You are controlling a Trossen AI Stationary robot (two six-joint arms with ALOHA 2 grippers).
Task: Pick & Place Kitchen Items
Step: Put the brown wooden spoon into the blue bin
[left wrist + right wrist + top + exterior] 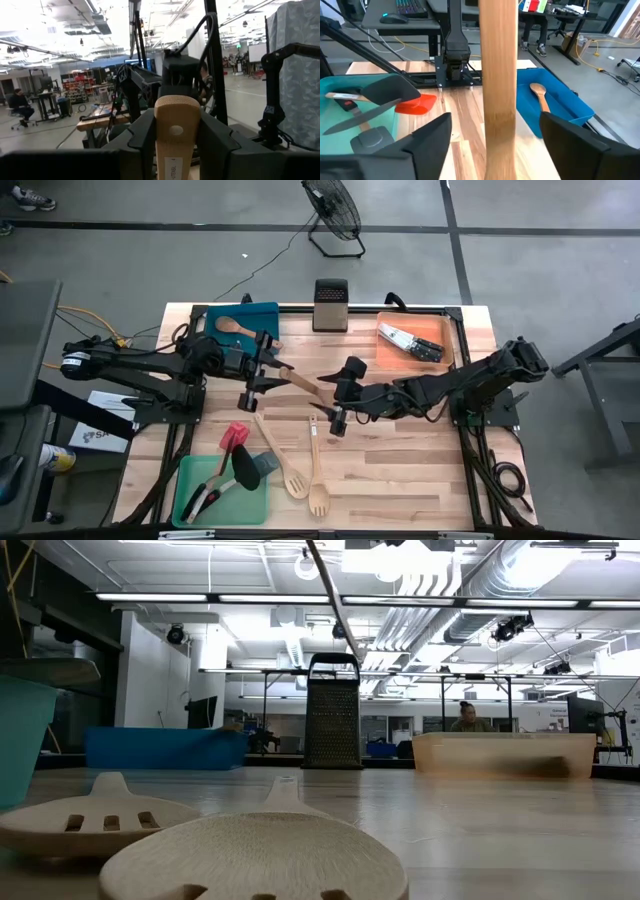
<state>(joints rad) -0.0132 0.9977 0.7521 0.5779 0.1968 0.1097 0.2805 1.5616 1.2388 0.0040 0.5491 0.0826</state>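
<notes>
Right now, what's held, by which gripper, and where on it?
Left gripper clamps the wooden utensil at its handle end. Right gripper is open around the shaft, not gripping.

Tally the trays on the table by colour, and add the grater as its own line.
Blue tray: 1
Orange tray: 1
Green tray: 1
Metal box grater: 1
Total: 4

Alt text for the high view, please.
Left gripper holds one end of a wooden utensil over the table; the open right gripper sits at its other end. Blue, orange and green trays hold utensils.
</notes>
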